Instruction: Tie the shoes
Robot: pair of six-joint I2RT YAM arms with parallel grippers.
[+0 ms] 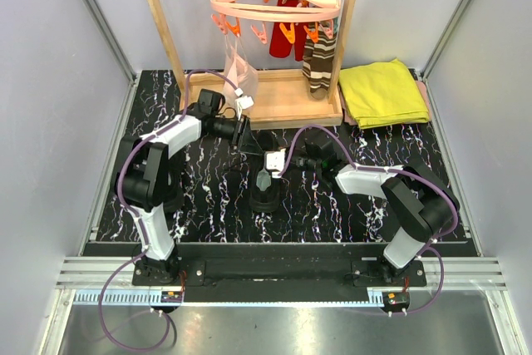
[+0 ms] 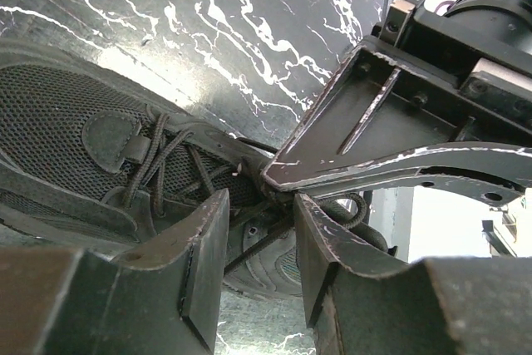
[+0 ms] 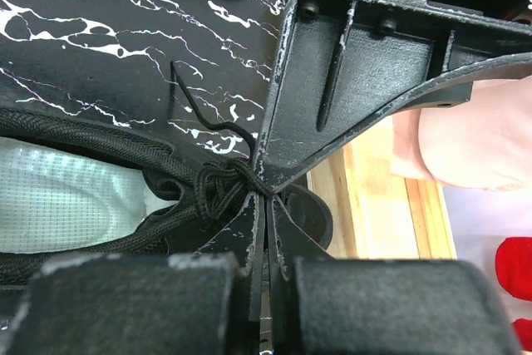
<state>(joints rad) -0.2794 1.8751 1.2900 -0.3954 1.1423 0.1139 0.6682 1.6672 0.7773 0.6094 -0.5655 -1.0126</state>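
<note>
One black shoe [image 1: 266,195] with a pale insole lies mid-table between the arms; I cannot make out the second shoe. In the left wrist view its mesh upper [image 2: 58,122] and thin black laces [image 2: 162,155] fill the left side. My left gripper [image 2: 262,202] hovers over the laces, its jaws apart, with one lace strand running behind the gap. My right gripper [image 3: 268,197] is shut, pinching a bunched lace knot [image 3: 218,187] at its tips beside the insole [image 3: 66,197]. The two grippers [image 1: 243,135] [image 1: 306,155] meet closely over the shoe.
A wooden rack with a tray base [image 1: 291,104] stands at the back, with an orange peg hanger [image 1: 274,2], striped brown socks [image 1: 318,64] and a red cloth [image 1: 287,39]. A yellow cloth [image 1: 382,93] lies at the back right. Walls close both sides.
</note>
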